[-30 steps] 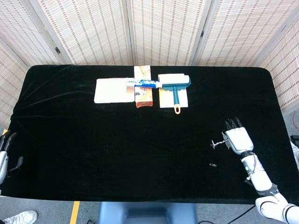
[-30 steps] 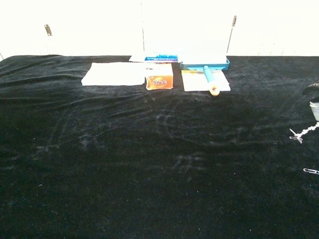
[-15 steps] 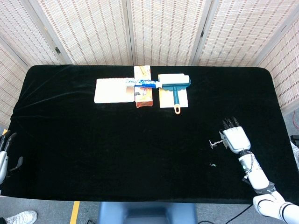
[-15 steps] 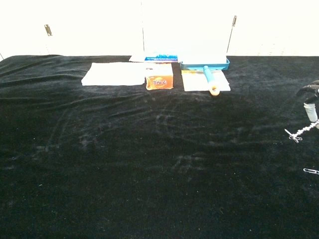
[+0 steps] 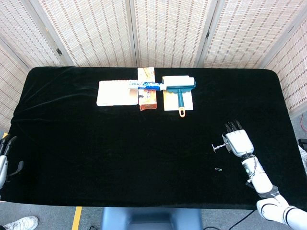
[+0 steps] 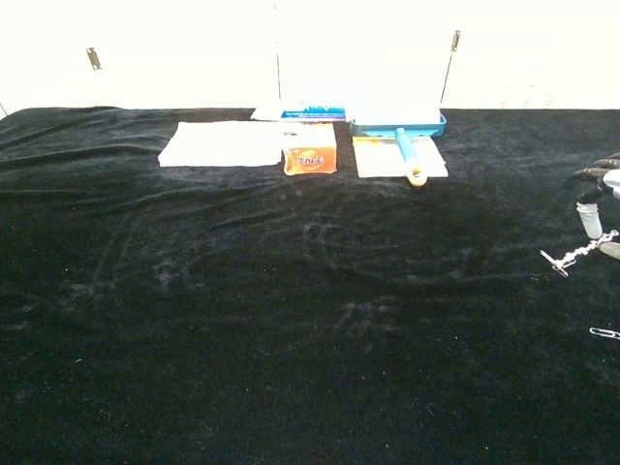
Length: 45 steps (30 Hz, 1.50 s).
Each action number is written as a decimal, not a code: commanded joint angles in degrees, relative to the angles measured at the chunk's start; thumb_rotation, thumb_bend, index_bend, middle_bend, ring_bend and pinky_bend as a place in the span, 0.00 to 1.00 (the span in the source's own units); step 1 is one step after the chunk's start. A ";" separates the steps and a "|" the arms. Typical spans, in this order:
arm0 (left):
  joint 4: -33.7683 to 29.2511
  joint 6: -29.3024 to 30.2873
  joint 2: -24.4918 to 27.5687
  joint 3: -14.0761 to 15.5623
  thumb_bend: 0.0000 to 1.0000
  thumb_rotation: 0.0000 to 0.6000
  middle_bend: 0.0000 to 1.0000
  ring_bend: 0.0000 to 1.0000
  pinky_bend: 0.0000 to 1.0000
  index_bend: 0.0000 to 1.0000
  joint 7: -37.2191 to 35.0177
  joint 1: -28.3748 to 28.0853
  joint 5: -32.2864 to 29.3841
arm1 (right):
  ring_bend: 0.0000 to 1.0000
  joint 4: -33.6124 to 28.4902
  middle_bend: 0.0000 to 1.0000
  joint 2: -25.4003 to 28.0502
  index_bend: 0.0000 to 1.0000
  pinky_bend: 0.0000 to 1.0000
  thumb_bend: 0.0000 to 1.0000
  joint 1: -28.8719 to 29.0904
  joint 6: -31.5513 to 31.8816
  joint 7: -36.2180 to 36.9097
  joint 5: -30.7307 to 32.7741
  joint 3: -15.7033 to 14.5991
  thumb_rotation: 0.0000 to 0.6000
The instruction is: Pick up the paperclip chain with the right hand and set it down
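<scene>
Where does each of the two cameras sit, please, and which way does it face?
Head view: high above the near edge, looking down on the whole table; shows the right hand and left hand.
Chest view: lower, but well above the table, looking across toward the back.
Both show the right hand, paperclip chain, loose paperclip and lint roller.

Worktop [image 5: 96, 143]: black cloth. Lint roller [image 5: 180, 94]: teal, orange-tipped handle. Small box [image 6: 310, 156]: orange. Notepad [image 5: 115, 93]: white. Paperclip chain [image 6: 573, 252]: silver. Right hand [image 5: 238, 142]: white back, black fingers [image 5: 232, 126]. Backdrop screens [image 5: 168, 31]: beige woven pattern.
</scene>
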 commanded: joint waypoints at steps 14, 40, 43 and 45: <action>0.01 -0.16 -0.16 0.05 0.49 1.00 0.02 0.00 0.00 0.00 0.45 -0.09 -0.03 | 0.09 -1.51 0.18 1.82 0.94 0.00 0.39 -1.08 3.05 1.87 -0.21 1.12 1.00; 0.15 -0.62 -0.04 0.13 0.50 1.00 0.02 0.00 0.00 0.00 0.01 -0.13 -0.28 | 0.10 2.66 0.20 -4.56 0.94 0.00 0.39 4.59 3.47 8.07 2.10 7.95 1.00; 0.17 -0.42 0.08 0.19 0.49 1.00 0.02 0.00 0.00 0.00 -0.33 0.02 -0.14 | 0.10 3.09 0.20 -5.09 0.94 0.00 0.39 4.67 3.55 8.33 2.16 7.90 1.00; 0.19 -0.35 0.09 0.21 0.49 1.00 0.02 0.00 0.00 0.00 -0.45 0.08 -0.09 | 0.09 3.37 0.20 -5.20 0.94 0.00 0.39 4.68 3.45 8.27 2.30 7.84 1.00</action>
